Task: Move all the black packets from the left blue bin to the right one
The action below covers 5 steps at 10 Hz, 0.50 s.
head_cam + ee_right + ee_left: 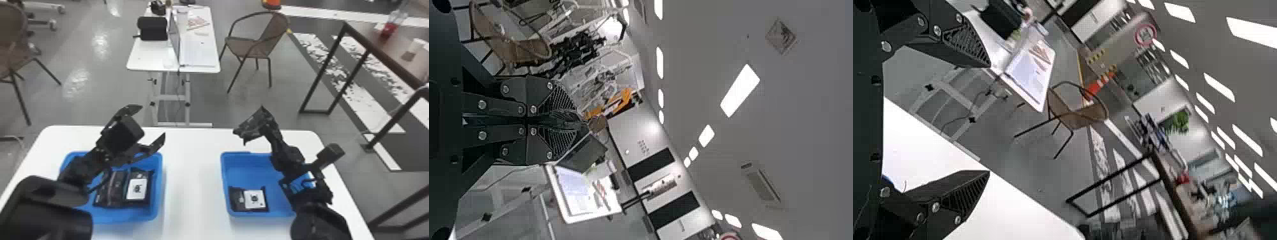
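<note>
My left gripper [152, 123] stands open above the far part of the left blue bin [158, 191], nothing between its fingers; in the left wrist view the same gripper [988, 119] has its fingers wide apart. Black packets lie in that bin: one with a white label [144, 201] on the right, and darker packet surface [116, 188] beside it, partly behind the arm. The right blue bin [249, 164] holds a white-labelled black packet [236, 199] near its front left. My right gripper [266, 122], raised beyond that bin, is shut; in the right wrist view the gripper [581, 124] has its fingers together.
Both bins stand on a white table [191, 178], with a strip of tabletop between them. The right forearm [289, 158] crosses over the right bin's right side. Beyond are another white table [143, 59] and a chair [255, 44].
</note>
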Tool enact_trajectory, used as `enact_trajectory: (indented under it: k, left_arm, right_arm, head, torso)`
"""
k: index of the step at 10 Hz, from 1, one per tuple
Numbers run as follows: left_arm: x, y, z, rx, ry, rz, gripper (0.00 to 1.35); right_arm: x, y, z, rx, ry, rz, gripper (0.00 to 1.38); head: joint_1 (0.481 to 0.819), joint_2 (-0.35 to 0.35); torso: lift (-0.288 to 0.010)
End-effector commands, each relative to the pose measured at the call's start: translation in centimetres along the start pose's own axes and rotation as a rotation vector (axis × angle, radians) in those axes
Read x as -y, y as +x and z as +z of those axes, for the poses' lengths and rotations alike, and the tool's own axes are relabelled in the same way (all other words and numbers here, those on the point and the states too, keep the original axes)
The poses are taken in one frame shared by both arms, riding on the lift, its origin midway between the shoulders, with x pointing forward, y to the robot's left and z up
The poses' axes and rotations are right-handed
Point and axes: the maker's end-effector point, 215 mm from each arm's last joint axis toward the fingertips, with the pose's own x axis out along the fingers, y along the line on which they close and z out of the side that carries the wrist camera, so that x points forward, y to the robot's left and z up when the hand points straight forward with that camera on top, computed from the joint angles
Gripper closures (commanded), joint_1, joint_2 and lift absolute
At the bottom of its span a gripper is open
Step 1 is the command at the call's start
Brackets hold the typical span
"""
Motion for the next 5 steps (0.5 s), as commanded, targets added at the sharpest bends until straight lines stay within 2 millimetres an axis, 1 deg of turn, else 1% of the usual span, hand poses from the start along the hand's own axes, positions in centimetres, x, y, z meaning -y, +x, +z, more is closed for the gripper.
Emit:
enact_trajectory:
  k: [1,2,3,4,5]
  left_arm:
    - [-3.2,-4.0,-3.1,0.003,-0.196,0.091,0.13]
    - [-4.0,-5.8,-4.4,-0.008,-0.255,0.12,0.13]
    - [-4.2,-7.0,-5.2,-0.02,-0.275,0.135,0.12]
    - [-3.7,-7.8,-6.1,-0.023,-0.316,0.138,0.02]
    - [-3.7,-8.4,-6.5,-0.021,-0.339,0.144,0.0]
  right_arm:
    - [3.0,-3.7,-2.3,-0.062,-0.011,-0.071,1.27]
    - [4.5,-5.4,-3.9,-0.103,-0.013,-0.106,1.27]
    - [5.7,-6.8,-5.6,-0.143,-0.009,-0.131,1.27]
    - [6.8,-7.6,-6.9,-0.172,0.001,-0.155,1.27]
    - [7.4,-7.8,-7.9,-0.194,0.017,-0.171,1.16]
  head:
    - [0.695,-0.126]
    - [0.695,-0.106]
    - [0.695,-0.097]
    - [0.695,-0.085]
    - [0.695,-0.08]
  torso:
    - [0.0]
    - [0.0]
    - [0.0]
    - [0.0]
    - [0.0]
